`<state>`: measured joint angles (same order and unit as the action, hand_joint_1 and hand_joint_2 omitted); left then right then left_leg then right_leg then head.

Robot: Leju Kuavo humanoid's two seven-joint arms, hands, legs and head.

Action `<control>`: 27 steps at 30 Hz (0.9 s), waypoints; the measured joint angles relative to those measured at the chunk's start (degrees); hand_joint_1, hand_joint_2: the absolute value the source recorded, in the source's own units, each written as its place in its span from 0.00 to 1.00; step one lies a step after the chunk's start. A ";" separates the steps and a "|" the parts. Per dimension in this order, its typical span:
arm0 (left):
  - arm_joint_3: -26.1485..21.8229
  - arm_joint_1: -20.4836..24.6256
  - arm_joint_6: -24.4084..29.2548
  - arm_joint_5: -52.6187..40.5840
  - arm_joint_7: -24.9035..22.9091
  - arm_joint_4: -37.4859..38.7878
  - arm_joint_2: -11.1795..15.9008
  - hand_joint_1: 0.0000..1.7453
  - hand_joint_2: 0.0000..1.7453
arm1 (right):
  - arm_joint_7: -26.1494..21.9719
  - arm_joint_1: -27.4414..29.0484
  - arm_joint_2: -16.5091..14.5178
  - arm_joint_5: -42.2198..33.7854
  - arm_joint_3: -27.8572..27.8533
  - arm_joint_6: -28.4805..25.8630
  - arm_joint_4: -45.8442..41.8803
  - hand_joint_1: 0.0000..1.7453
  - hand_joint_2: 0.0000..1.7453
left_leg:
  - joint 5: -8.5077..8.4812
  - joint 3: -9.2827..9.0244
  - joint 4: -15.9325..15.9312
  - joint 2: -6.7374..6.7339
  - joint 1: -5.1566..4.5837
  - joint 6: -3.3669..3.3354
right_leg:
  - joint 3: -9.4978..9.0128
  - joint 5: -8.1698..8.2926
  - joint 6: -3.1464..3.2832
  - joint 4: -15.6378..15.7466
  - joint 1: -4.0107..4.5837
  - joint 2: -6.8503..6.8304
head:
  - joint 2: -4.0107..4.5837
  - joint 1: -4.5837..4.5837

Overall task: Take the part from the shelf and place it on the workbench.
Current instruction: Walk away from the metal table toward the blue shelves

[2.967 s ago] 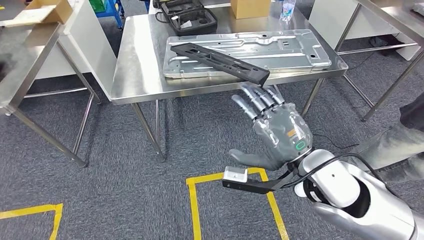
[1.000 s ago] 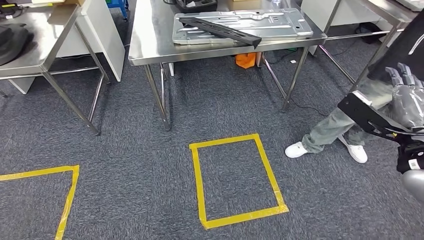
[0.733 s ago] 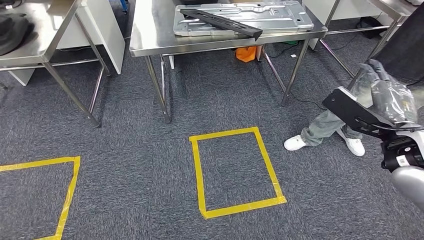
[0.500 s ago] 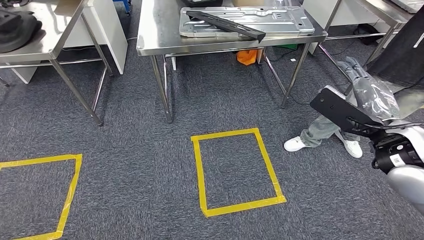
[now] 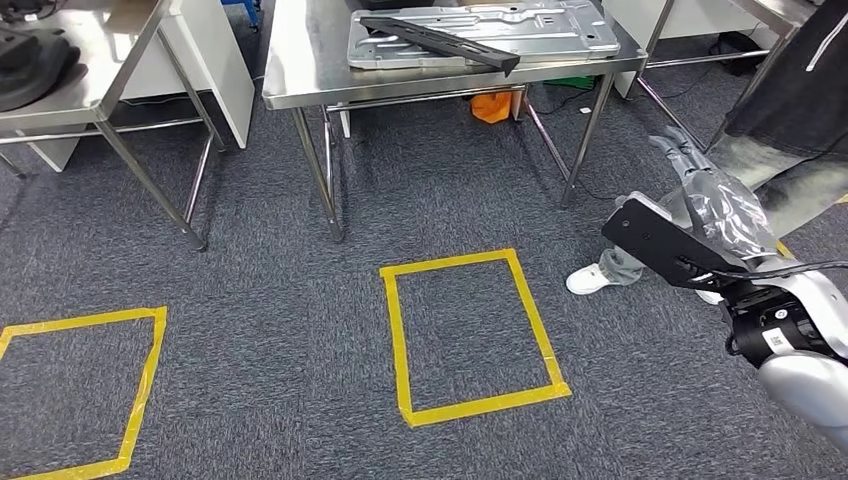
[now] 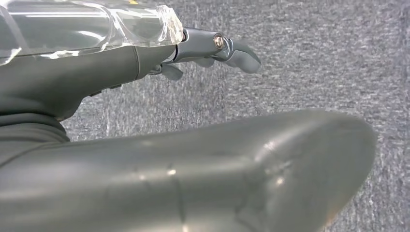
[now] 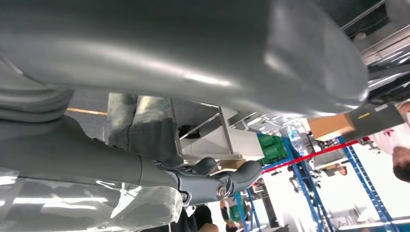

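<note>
The long black part [image 5: 435,40] lies slantwise across a silver metal plate [image 5: 560,25] on the steel workbench [image 5: 300,90] at the top of the head view. My right hand [image 5: 715,195] hangs far from it at the right, over the carpet, fingers stretched out and holding nothing. Its black wrist bracket [image 5: 665,245] juts out below it. In the right wrist view the right hand [image 7: 145,169] shows straight fingers [image 7: 217,181] with nothing in them. My left hand [image 6: 96,72] hangs above grey carpet, its fingers [image 6: 217,46] extended and bare.
A person [image 5: 790,100] in jeans stands close by my right hand, one white shoe [image 5: 590,280] on the carpet. A second steel table [image 5: 110,50] stands at the left with a dark object [image 5: 30,55] on it. Yellow tape rectangles [image 5: 395,330] mark the floor. An orange thing [image 5: 490,105] sits under the workbench.
Three seconds ago my right hand was at the part's end by the workbench; the camera has since backed away. Over the last second the right hand sank lower and further into the picture.
</note>
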<state>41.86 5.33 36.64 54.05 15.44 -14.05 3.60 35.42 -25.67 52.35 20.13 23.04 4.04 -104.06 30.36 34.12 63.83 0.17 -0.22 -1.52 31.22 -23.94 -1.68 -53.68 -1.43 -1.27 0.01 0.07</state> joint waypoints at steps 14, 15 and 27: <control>0.08 -0.25 -0.44 -0.22 0.03 0.00 0.31 0.00 0.00 | 0.00 0.28 0.56 1.05 0.80 0.09 -1.33 0.00 1.00 | -7.43 -3.40 -10.53 -0.54 -0.12 -2.53 | 1.96 -2.93 -2.07 -4.38 0.22 -1.09 | 0.00 -0.10; 0.09 -0.23 -0.45 -0.25 0.03 0.00 0.31 0.00 0.00 | -0.01 0.33 0.69 1.07 0.83 0.10 -1.35 0.00 1.00 | -7.56 -3.27 -10.52 -0.14 -0.11 -2.73 | 3.55 -5.05 -2.20 -8.19 0.18 -0.21 | 0.00 -0.18; 0.22 -0.49 -0.49 -0.08 -0.01 0.01 0.32 0.00 0.00 | -0.03 0.91 1.33 1.90 0.87 0.75 -1.95 0.00 1.00 | -8.02 -1.29 -9.21 5.24 -0.21 -1.08 | -0.62 -1.29 -0.76 -0.75 0.20 2.72 | 0.01 -0.28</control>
<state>42.08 4.84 36.15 53.97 15.43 -14.04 3.92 35.39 -24.76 53.68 22.03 23.91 4.80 -106.01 22.34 32.82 54.62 5.41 -0.43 -2.60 30.60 -25.23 -2.44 -54.43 -1.23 1.45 0.02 -0.21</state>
